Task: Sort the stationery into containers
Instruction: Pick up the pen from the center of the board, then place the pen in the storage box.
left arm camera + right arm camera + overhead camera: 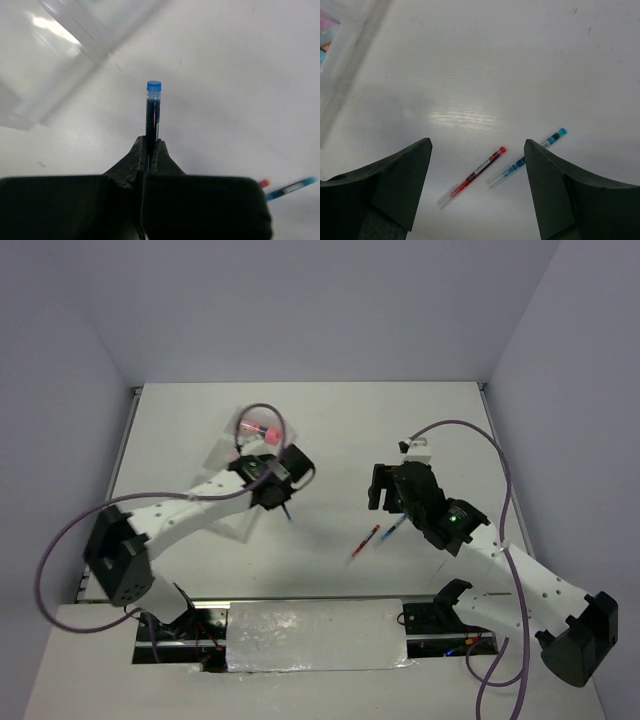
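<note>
While the left end effector [151, 145] pinches a capped pen [153, 107], the spread right end effector [477, 145] overlooks an unsorted red pen [472, 176] and blue pen [527, 157].

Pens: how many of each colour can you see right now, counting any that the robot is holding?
Blue pens: 2, a blue pen lying on the table and a dark blue pen gripped in the left hand.
Red pens: 1, a red pen lying beside the loose blue one.
Total: 3 pens.
</note>
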Controlling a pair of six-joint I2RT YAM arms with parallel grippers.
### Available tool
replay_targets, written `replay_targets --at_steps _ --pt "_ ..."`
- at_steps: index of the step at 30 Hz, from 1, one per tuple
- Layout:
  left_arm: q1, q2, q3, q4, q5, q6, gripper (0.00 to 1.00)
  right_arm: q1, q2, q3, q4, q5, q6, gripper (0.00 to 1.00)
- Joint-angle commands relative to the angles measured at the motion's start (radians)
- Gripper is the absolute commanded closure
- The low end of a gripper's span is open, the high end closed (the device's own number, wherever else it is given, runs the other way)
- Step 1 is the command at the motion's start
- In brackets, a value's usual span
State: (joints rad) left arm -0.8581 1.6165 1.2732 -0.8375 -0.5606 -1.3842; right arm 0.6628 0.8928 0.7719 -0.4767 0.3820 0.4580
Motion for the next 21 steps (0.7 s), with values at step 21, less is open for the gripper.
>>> replay_targets --at_steps 21 --pt "0.593 -0.259 -0.296 0.242 -0.055 0.428 0.69 -0.002 0.166 0.023 0.127 -0.152 -0.013 0.20"
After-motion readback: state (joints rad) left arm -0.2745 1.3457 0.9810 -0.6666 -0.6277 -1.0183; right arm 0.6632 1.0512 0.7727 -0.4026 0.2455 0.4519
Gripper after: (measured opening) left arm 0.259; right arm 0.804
